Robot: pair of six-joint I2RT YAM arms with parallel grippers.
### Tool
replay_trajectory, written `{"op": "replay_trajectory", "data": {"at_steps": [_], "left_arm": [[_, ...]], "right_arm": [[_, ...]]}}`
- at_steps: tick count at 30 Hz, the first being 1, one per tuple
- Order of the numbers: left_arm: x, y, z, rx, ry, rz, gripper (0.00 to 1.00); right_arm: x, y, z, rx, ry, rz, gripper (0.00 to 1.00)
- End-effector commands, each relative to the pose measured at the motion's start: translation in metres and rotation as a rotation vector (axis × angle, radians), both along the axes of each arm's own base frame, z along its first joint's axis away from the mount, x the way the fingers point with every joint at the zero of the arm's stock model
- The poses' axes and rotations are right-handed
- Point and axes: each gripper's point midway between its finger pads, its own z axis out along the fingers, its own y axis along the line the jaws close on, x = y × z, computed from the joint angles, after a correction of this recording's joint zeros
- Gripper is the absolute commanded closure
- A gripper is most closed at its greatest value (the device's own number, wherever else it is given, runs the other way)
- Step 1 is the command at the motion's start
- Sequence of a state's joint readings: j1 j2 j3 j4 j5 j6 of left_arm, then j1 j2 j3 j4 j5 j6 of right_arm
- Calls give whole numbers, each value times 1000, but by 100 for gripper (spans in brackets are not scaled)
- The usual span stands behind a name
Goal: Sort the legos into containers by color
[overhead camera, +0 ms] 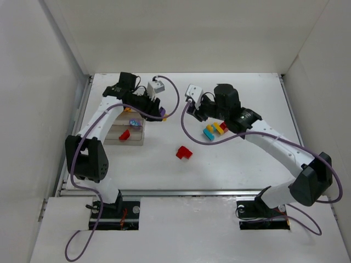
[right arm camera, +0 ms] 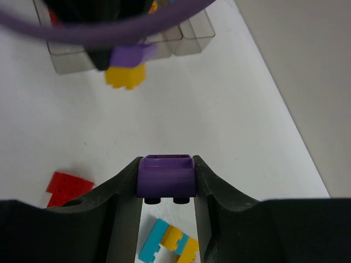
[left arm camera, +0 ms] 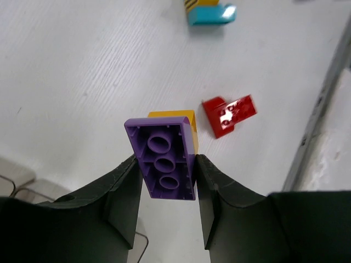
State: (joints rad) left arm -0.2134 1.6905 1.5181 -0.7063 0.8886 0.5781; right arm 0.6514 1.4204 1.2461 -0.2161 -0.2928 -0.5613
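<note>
My left gripper [left arm camera: 166,170] is shut on a purple lego [left arm camera: 164,161] that has a yellow lego [left arm camera: 176,117] joined behind it, held above the table. From above, that gripper [overhead camera: 156,111] hangs just right of the containers [overhead camera: 137,141]. The containers hold a red lego [overhead camera: 125,134] and a purple piece [overhead camera: 133,121]. My right gripper [right arm camera: 166,178] is shut on a single purple lego [right arm camera: 166,176], also off the table, and stands [overhead camera: 191,112] near the table's middle. A red lego [overhead camera: 184,153] and a teal, yellow and red cluster [overhead camera: 215,130] lie loose.
White walls enclose the table on three sides. A purple cable [right arm camera: 109,24] crosses the top of the right wrist view in front of the containers [right arm camera: 189,38]. A metal rail [left arm camera: 321,115] runs along the table's edge.
</note>
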Motion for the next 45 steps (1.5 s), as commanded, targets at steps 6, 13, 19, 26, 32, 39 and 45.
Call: {"op": "replay_trajectory", "data": {"at_steps": [6, 13, 19, 26, 32, 39, 45], "left_arm": [[-34, 15, -63, 187, -5, -77, 100], [-11, 23, -34, 117, -91, 18, 100], [-18, 2, 17, -44, -148, -49, 100], [-11, 11, 12, 26, -180, -26, 100], [-26, 0, 32, -63, -200, -101, 100], [-28, -19, 98, -242, -239, -167, 100], [-18, -14, 92, -193, -241, -122, 100]], "right_arm": [[8, 9, 57, 161, -54, 18, 100], [4, 14, 70, 220, -54, 35, 100], [-2, 22, 73, 279, -15, 83, 100], [-5, 30, 85, 330, -14, 120, 100], [-5, 28, 91, 343, -24, 108, 100], [-8, 25, 90, 355, -3, 130, 100], [-14, 24, 94, 372, 15, 155, 100]]}}
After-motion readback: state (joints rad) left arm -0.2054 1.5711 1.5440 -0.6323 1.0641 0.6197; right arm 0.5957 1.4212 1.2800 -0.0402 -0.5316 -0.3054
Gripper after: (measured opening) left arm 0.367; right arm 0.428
